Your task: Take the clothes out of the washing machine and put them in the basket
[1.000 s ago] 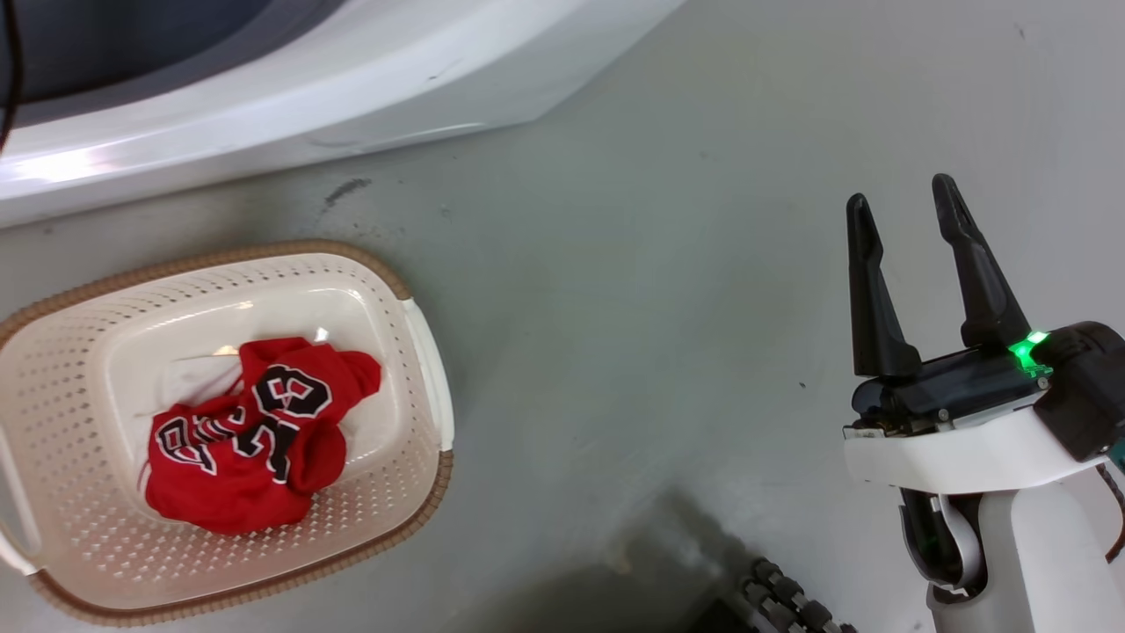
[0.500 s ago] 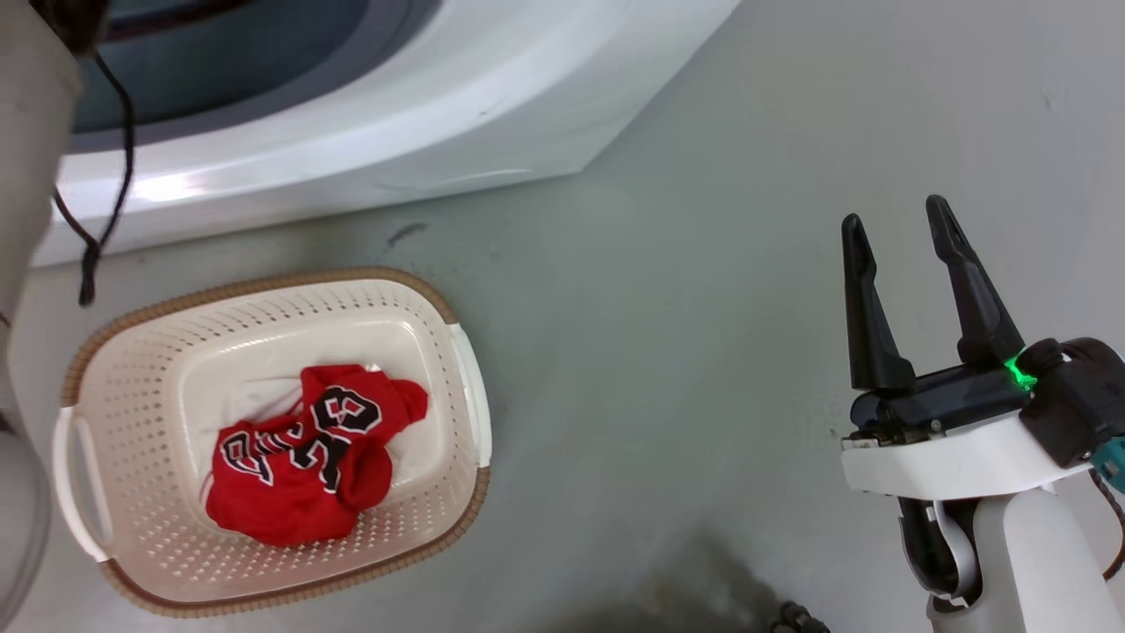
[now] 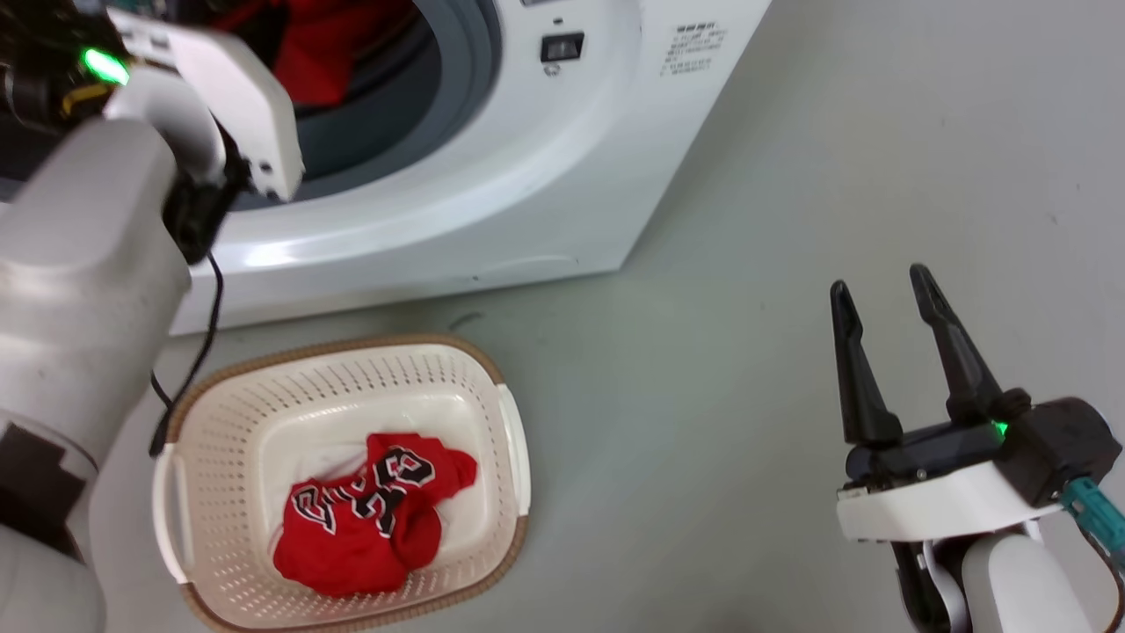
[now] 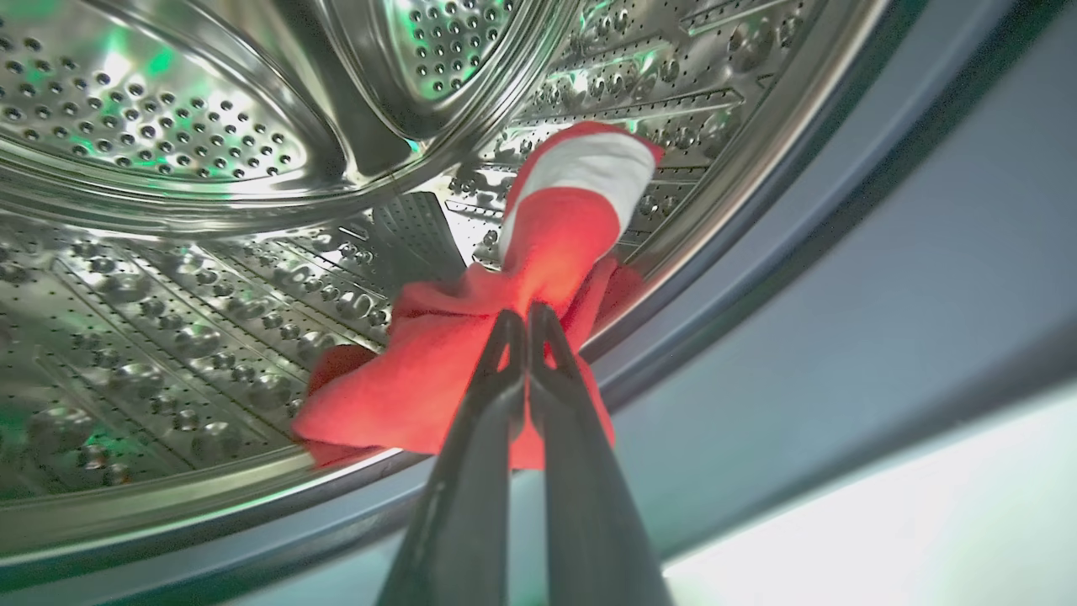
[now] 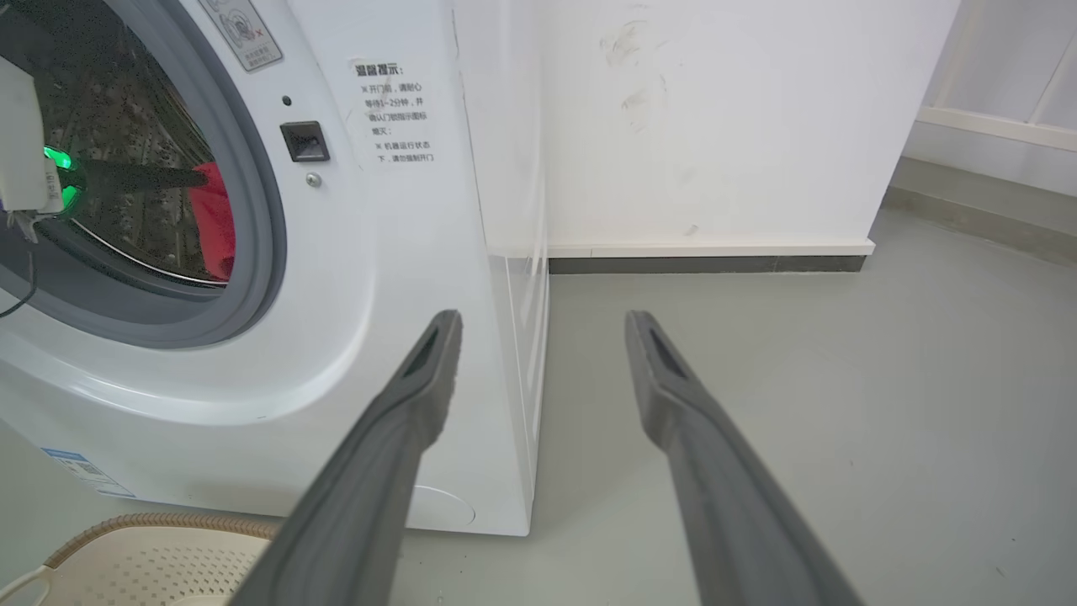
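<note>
Bright even light; green-tinged glare inside the washing machine.

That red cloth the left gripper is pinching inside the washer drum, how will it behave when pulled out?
Probably floppy: the red cloth drapes in folds around the left gripper, so it should trail below the pinch. Likely light, since the fabric looks thin. It may drag over the grey door ring rather than lift clear.

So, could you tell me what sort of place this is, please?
Probably a laundry room or test space: a white washer stands on a grey floor by a white wall, with a basket in front.
</note>
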{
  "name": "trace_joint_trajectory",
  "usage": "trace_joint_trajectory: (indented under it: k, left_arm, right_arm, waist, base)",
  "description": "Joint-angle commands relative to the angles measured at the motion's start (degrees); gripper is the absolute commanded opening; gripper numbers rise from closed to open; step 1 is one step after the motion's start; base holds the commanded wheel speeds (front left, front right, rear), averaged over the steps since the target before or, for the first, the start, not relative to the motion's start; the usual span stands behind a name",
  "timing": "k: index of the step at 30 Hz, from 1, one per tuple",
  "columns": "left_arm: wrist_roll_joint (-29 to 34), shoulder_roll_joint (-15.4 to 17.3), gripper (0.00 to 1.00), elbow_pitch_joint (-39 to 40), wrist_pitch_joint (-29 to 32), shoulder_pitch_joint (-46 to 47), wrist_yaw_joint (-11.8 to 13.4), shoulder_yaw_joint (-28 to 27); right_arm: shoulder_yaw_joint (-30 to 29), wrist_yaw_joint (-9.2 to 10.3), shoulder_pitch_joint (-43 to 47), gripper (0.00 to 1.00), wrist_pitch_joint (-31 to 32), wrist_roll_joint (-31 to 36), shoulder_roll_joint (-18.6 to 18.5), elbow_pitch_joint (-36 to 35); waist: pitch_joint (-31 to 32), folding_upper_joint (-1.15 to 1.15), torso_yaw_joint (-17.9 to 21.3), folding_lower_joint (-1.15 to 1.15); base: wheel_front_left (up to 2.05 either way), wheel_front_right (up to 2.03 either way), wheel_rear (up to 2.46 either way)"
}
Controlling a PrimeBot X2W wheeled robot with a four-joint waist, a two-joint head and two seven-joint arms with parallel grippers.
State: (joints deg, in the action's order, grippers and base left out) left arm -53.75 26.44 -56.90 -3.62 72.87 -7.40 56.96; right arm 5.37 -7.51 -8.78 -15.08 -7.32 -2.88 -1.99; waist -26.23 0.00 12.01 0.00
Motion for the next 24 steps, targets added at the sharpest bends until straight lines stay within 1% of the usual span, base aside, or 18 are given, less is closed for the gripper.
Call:
trace_joint_trajectory:
  k: [1,5,6,11,17,21,24]
  left_arm:
    - [-0.07,0.13,0.00,0.87,-1.34,-2.05,-0.01,0.47]
    - [-0.38,0.20,0.00,3.40,-4.83,-5.70,0.14,0.57]
    - [-0.38,0.20,0.00,3.40,-4.83,-5.70,0.14,0.57]
    - [0.12,0.78,0.00,7.73,-8.06,-9.45,1.52,0.88]
    - [1.05,3.48,0.00,15.91,-9.85,-13.66,4.36,0.83]
    - [1.64,5.85,0.00,22.97,-10.20,-16.79,7.07,1.06]
    - [1.84,8.03,0.00,29.08,-10.25,-18.92,9.67,0.78]
  right_arm:
    - [-0.09,0.04,1.14,1.00,-0.13,0.61,0.02,0.18]
    - [0.07,0.04,2.77,1.00,-0.13,1.33,0.01,0.55]
    - [0.07,0.04,2.77,1.00,-0.13,1.33,0.01,0.55]
    - [-0.07,0.04,5.04,1.00,-0.13,1.86,0.02,1.18]
    - [-0.38,0.04,7.21,1.00,-0.13,2.22,0.01,1.71]
    - [-0.46,0.04,8.80,1.00,-0.13,2.44,0.01,2.10]
    - [-0.31,0.04,9.77,1.00,-0.13,2.57,0.02,2.47]
  waist:
    - [3.10,0.00,-1.54,0.00]
    - [6.01,0.00,-2.74,0.00]
    - [6.01,0.00,-2.74,0.00]
    - [9.50,0.00,-4.19,0.00]
    - [13.06,0.00,-5.40,0.00]
    - [15.53,0.00,-6.45,0.00]
    - [17.17,0.00,-7.24,0.00]
  base:
    - [0.00,0.00,0.00]
    - [0.00,0.00,0.00]
    - [0.00,0.00,0.00]
    - [0.00,0.00,0.00]
    - [0.00,0.00,0.00]
    - [0.00,0.00,0.00]
    - [0.00,0.00,0.00]
